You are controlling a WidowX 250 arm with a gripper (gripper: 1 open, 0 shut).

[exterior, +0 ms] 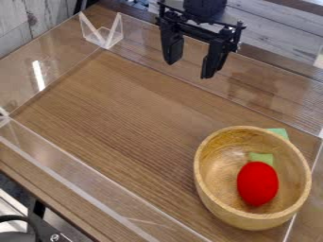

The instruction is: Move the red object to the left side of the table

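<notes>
The red object is a small matte red toy fruit lying inside a round light wooden bowl at the table's near right. A bit of green shows just behind the fruit in the bowl. My gripper hangs over the far middle of the brown wood-grain table, pointing down, its two dark fingers spread apart with nothing between them. It is well away from the bowl, up and to the left of it in the picture.
Clear acrylic walls edge the tabletop on the left and near sides. A clear acrylic bracket stands at the far left corner. The bowl sits close to the right edge.
</notes>
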